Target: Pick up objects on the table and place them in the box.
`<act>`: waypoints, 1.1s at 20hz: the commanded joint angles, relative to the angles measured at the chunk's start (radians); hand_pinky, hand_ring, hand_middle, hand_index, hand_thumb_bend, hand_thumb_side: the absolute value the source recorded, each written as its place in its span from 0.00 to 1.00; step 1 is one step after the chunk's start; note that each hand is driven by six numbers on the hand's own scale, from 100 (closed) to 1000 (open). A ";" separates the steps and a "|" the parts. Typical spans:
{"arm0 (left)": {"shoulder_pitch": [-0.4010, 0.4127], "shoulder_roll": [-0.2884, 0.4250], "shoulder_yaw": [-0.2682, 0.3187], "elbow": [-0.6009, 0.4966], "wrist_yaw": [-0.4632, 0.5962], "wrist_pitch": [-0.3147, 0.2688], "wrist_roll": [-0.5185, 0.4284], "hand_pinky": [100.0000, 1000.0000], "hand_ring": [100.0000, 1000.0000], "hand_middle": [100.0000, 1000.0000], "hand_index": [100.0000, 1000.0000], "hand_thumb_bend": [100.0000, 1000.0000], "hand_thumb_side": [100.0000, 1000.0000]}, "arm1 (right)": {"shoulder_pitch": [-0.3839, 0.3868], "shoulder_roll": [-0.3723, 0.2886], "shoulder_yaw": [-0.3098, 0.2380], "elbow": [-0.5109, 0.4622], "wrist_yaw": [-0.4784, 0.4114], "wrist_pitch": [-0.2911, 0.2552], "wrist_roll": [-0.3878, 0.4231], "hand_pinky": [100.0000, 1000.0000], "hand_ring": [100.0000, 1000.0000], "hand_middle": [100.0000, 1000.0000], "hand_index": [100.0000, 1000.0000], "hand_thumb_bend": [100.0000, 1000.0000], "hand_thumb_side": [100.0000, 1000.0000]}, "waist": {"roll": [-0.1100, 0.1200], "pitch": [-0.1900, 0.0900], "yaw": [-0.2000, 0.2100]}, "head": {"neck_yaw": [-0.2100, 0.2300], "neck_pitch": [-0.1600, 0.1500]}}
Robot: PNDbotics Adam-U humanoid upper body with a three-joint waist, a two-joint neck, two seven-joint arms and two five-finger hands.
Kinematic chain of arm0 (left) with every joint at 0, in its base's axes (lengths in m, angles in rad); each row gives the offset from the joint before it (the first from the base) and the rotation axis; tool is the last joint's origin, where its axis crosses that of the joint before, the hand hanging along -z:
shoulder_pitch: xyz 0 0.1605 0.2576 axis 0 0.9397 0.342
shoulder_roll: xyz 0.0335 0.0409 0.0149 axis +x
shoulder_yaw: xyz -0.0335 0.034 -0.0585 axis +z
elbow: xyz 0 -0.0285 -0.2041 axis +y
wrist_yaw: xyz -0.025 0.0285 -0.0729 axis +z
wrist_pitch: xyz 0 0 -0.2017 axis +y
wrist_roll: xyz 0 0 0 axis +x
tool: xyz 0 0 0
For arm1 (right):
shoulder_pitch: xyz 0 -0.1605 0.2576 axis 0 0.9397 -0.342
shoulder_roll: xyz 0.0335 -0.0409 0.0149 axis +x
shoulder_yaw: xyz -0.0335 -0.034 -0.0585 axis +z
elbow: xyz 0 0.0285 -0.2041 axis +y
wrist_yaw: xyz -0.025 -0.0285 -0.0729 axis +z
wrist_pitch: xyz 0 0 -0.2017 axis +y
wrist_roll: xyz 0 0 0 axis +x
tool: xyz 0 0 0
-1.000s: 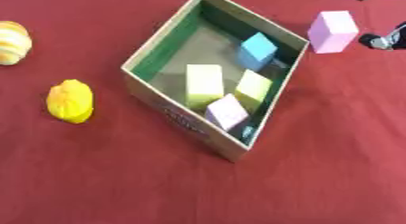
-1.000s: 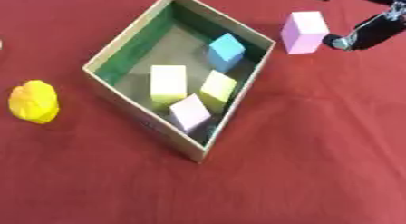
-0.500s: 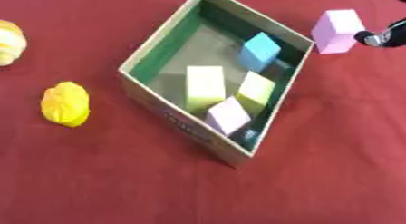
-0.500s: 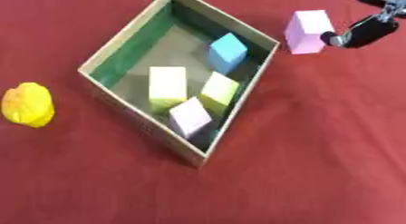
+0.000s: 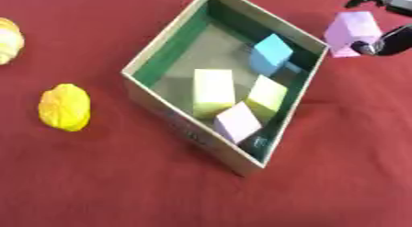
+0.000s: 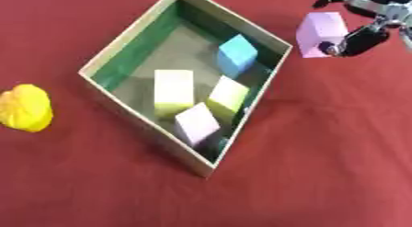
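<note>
Right hand is open at the pink block at far right, just outside the box. Lift w/ block clear of the rim, then lower into the free far corner. Left hand isn't showing.
</note>
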 commanded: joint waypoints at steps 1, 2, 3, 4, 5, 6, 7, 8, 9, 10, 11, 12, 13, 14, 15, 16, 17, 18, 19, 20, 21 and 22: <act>-0.010 0.021 0.007 -0.016 0.003 -0.006 0.001 0.72 0.50 0.56 0.75 0.11 0.46 | -0.024 -0.015 -0.021 0.032 0.044 -0.011 -0.004 0.90 0.96 0.86 0.89 0.29 0.00 | 0.001 -0.017 0.004 | -0.004 -0.019; -0.010 0.021 0.007 -0.016 0.004 -0.006 0.001 0.72 0.50 0.56 0.75 0.11 0.46 | -0.026 -0.011 -0.021 0.041 0.056 -0.016 -0.005 0.90 0.96 0.86 0.89 0.29 0.00 | 0.000 -0.016 0.005 | -0.004 -0.019; -0.010 0.021 0.008 -0.016 0.004 -0.007 0.001 0.72 0.50 0.56 0.75 0.11 0.46 | -0.028 -0.008 -0.022 0.049 0.065 -0.021 -0.004 0.90 0.96 0.85 0.89 0.29 0.00 | -0.002 -0.014 0.007 | -0.004 -0.019; -0.011 0.020 0.008 -0.016 0.005 -0.007 0.001 0.72 0.50 0.56 0.75 0.11 0.46 | -0.030 -0.004 -0.022 0.055 0.072 -0.025 -0.003 0.90 0.96 0.84 0.89 0.29 0.00 | -0.004 -0.013 0.008 | -0.005 -0.019; -0.011 0.020 0.008 -0.016 0.005 -0.007 0.001 0.72 0.50 0.56 0.75 0.11 0.46 | -0.032 -0.002 -0.022 0.061 0.077 -0.029 -0.002 0.90 0.96 0.83 0.88 0.29 0.00 | -0.005 -0.012 0.009 | -0.005 -0.019; -0.011 0.020 0.007 -0.016 0.005 -0.007 0.000 0.72 0.50 0.56 0.75 0.11 0.46 | -0.034 0.001 -0.024 0.066 0.079 -0.031 -0.002 0.89 0.95 0.80 0.88 0.29 0.00 | -0.006 -0.011 0.009 | -0.006 -0.019; -0.011 0.019 0.007 -0.016 0.006 -0.008 0.000 0.72 0.50 0.56 0.75 0.11 0.46 | -0.036 0.004 -0.025 0.069 0.079 -0.032 -0.005 0.89 0.94 0.77 0.87 0.30 0.00 | -0.006 -0.011 0.009 | -0.006 -0.018; -0.011 0.019 0.008 -0.016 0.006 -0.007 0.000 0.72 0.50 0.56 0.75 0.11 0.46 | -0.038 0.006 -0.027 0.070 0.076 -0.032 -0.008 0.88 0.93 0.75 0.86 0.30 0.00 | -0.006 -0.011 0.009 | -0.006 -0.017; -0.010 0.019 0.008 -0.016 0.006 -0.007 0.001 0.72 0.50 0.56 0.75 0.11 0.46 | -0.041 0.007 -0.028 0.070 0.072 -0.033 -0.014 0.88 0.91 0.74 0.85 0.30 0.00 | -0.006 -0.011 0.008 | -0.006 -0.016; -0.010 0.019 0.008 -0.016 0.006 -0.007 0.000 0.72 0.50 0.56 0.75 0.10 0.46 | -0.042 0.009 -0.029 0.069 0.067 -0.032 -0.019 0.87 0.90 0.73 0.84 0.30 0.00 | -0.006 -0.011 0.007 | -0.005 -0.014; -0.009 0.019 0.008 -0.016 0.006 -0.007 0.000 0.72 0.50 0.56 0.75 0.10 0.46 | -0.044 0.010 -0.029 0.067 0.061 -0.032 -0.023 0.87 0.88 0.71 0.83 0.30 0.00 | -0.006 -0.012 0.006 | -0.005 -0.014; -0.009 0.019 0.008 -0.016 0.006 -0.007 -0.001 0.72 0.50 0.56 0.75 0.10 0.46 | -0.045 0.011 -0.028 0.064 0.055 -0.032 -0.027 0.86 0.87 0.70 0.82 0.31 0.00 | -0.006 -0.013 0.005 | -0.005 -0.013; -0.009 0.018 0.008 -0.016 0.006 -0.006 -0.001 0.72 0.50 0.56 0.74 0.10 0.46 | -0.046 0.012 -0.028 0.061 0.050 -0.031 -0.032 0.86 0.86 0.69 0.81 0.31 0.00 | -0.006 -0.014 0.004 | -0.004 -0.011; -0.008 0.018 0.008 -0.016 0.006 -0.006 -0.001 0.72 0.50 0.56 0.74 0.10 0.46 | -0.049 0.013 -0.028 0.057 0.042 -0.030 -0.037 0.86 0.86 0.68 0.81 0.31 0.00 | -0.005 -0.016 0.003 | -0.004 -0.010; -0.007 0.018 0.008 -0.016 0.006 -0.005 -0.002 0.72 0.50 0.56 0.74 0.10 0.46 | -0.051 0.013 -0.027 0.051 0.034 -0.028 -0.042 0.85 0.85 0.67 0.80 0.31 0.00 | -0.004 -0.018 0.001 | -0.003 -0.008; -0.007 0.018 0.009 -0.016 0.006 -0.005 -0.002 0.72 0.50 0.56 0.74 0.10 0.46 | -0.052 0.013 -0.027 0.045 0.026 -0.026 -0.046 0.85 0.84 0.66 0.79 0.31 0.00 | -0.003 -0.021 0.000 | -0.003 -0.006; -0.006 0.018 0.009 -0.016 0.005 -0.005 -0.002 0.72 0.50 0.56 0.74 0.10 0.46 | -0.054 0.012 -0.027 0.039 0.018 -0.025 -0.049 0.85 0.83 0.65 0.79 0.31 0.00 | -0.003 -0.024 -0.002 | -0.003 -0.004; -0.006 0.019 0.009 -0.016 0.005 -0.005 -0.002 0.72 0.50 0.56 0.74 0.10 0.46 | -0.055 0.011 -0.027 0.034 0.012 -0.023 -0.051 0.85 0.83 0.65 0.79 0.31 0.00 | -0.002 -0.026 -0.003 | -0.003 -0.003; -0.006 0.019 0.009 -0.016 0.004 -0.005 -0.002 0.72 0.50 0.56 0.74 0.11 0.46 | -0.056 0.010 -0.027 0.030 0.008 -0.021 -0.051 0.85 0.83 0.65 0.78 0.31 0.00 | -0.002 -0.027 -0.004 | -0.003 -0.003; -0.005 0.019 0.009 -0.016 0.004 -0.005 -0.001 0.72 0.50 0.56 0.74 0.11 0.46 | -0.056 0.009 -0.027 0.027 0.005 -0.019 -0.052 0.85 0.83 0.65 0.78 0.31 0.00 | -0.002 -0.028 -0.005 | -0.003 -0.002; -0.005 0.019 0.009 -0.016 0.004 -0.005 -0.001 0.72 0.50 0.56 0.74 0.11 0.46 | -0.056 0.008 -0.027 0.025 0.003 -0.017 -0.052 0.85 0.83 0.65 0.78 0.31 0.00 | -0.002 -0.029 -0.005 | -0.003 -0.002; -0.004 0.020 0.009 -0.016 0.002 -0.004 -0.002 0.72 0.50 0.56 0.74 0.11 0.46 | -0.064 0.006 -0.027 0.013 -0.001 -0.021 -0.052 0.84 0.81 0.63 0.77 0.27 0.00 | -0.001 -0.042 -0.011 | -0.004 0.004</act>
